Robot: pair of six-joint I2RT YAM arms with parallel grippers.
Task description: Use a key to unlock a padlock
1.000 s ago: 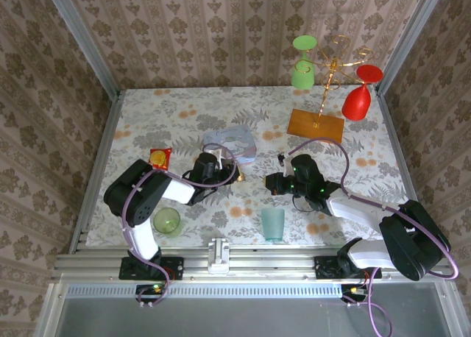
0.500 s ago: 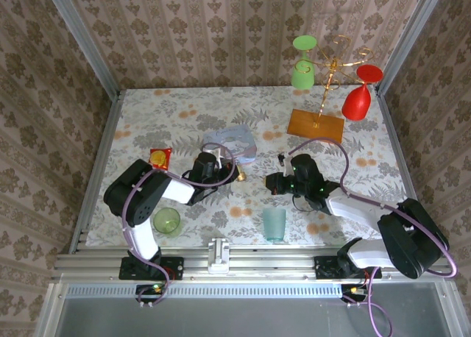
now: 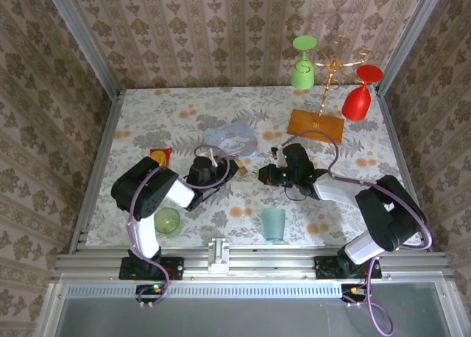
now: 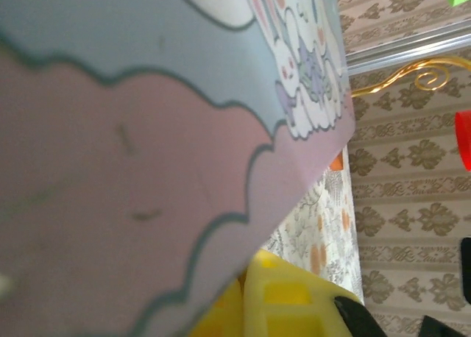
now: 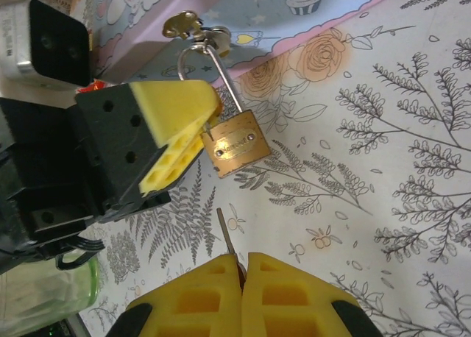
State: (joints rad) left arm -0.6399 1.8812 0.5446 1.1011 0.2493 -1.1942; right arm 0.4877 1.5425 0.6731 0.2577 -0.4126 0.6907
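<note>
In the right wrist view, the small brass padlock [image 5: 234, 143] hangs tilted just above the floral cloth. Its thin silvery shackle [image 5: 210, 71] loops up past my left gripper [image 5: 200, 131], whose yellow fingers [image 5: 175, 109] are shut against the padlock's left side. My right gripper [image 5: 241, 269] is shut on the key [image 5: 227, 235], and the thin blade pokes out toward the padlock's underside with a short gap between them. From above, the left gripper [image 3: 232, 166] and right gripper [image 3: 262, 175] face each other mid-table. The left wrist view looks past the shut yellow fingers [image 4: 294, 300] onto the blue tin [image 4: 147, 131].
The blue cartoon tin [image 3: 232, 140] lies just behind the grippers, with spare keys on a ring [image 5: 184, 24] at its edge. A green cup [image 3: 166, 221] and a teal cup [image 3: 273, 224] stand near the front. The gold rack on a wooden base [image 3: 316, 123] holds a green glass [image 3: 302, 72] and a red glass [image 3: 358, 98].
My right gripper has moved left and back toward the padlock, carrying the key. The left gripper has closed fully and risen a little.
</note>
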